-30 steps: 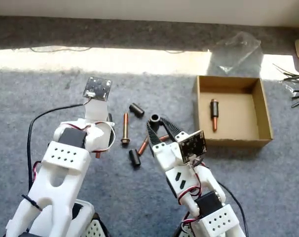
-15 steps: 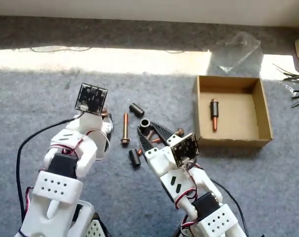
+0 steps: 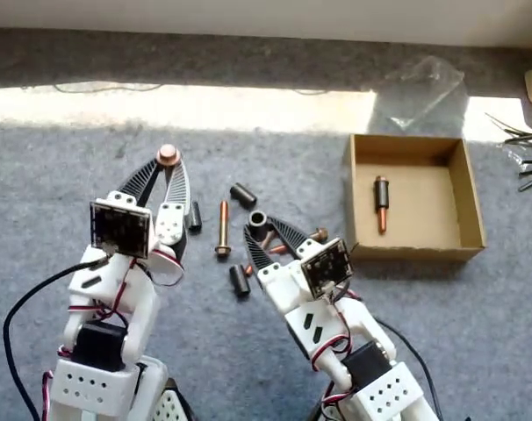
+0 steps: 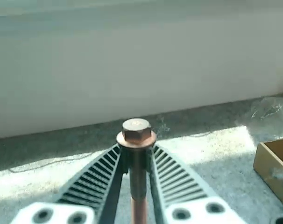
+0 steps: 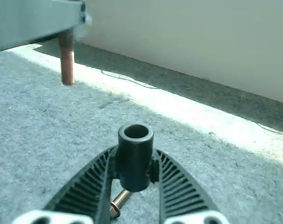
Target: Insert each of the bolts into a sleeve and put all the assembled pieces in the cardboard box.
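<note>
copper bolt [image 4: 137,177]: hex head over a round flange, smooth shank, upright, head just above the fingertips of the left gripper [image 4: 137,156], whose ribbed black fingers are pinched nearly together on the shank.
black sleeve [image 5: 135,156]: short smooth tube, bore upward, clamped low down between the narrowly parted ribbed fingers of the right gripper [image 5: 134,173].
loose bolt [image 3: 223,228]: lying flat between the two grippers.
spare sleeve [image 3: 194,216]: just beside a left gripper finger.
cardboard box [image 3: 406,252]: open, square, on the side of the right gripper away from the left one; assembled piece [image 3: 382,203] on its floor.
carpet [image 3: 477,333]: grey, nubbly.
</note>
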Controlling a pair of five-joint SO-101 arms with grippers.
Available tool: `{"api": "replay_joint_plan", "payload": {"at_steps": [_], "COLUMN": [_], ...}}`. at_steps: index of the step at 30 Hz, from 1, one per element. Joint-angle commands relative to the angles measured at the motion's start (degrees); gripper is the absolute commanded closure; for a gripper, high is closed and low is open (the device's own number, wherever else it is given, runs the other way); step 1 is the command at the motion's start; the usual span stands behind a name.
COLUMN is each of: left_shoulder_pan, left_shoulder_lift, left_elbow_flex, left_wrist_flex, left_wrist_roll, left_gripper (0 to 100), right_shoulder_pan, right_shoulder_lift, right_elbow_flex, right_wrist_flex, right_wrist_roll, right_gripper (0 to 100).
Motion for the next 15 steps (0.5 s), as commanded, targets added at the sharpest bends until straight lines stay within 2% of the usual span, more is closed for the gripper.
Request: {"api": "replay_joint_plan", "payload": {"at_steps": [1,6,11,15], "left_shoulder_pan": [-0.2,3.6,4.2,4.6], "left_shoulder_lift": [-2.9,1.4,11.1,17.5], "left_elbow_flex": [-2.8,-10.1,-21.0,-25.0], "left_wrist_flex": [-4.1,-4.0,-3.8,-3.8], "left_wrist_roll": [0.3,1.1,8.1,12.9], "left_gripper": [99,99,99,99], "right_shoulder_pan": [-0.2,-0.2,-0.2,-0.3], "right_shoulder_lift": [-0.2,-0.2,-0.2,-0.3], "right_elbow_flex": [7.5,7.5,7.5,7.5], "right_wrist_flex": [0.0,0.0,0.0,0.0], "right_wrist_roll": [5.6,5.9,5.9,5.8], "right_gripper": [99.3,99.3,99.3,99.3]}}
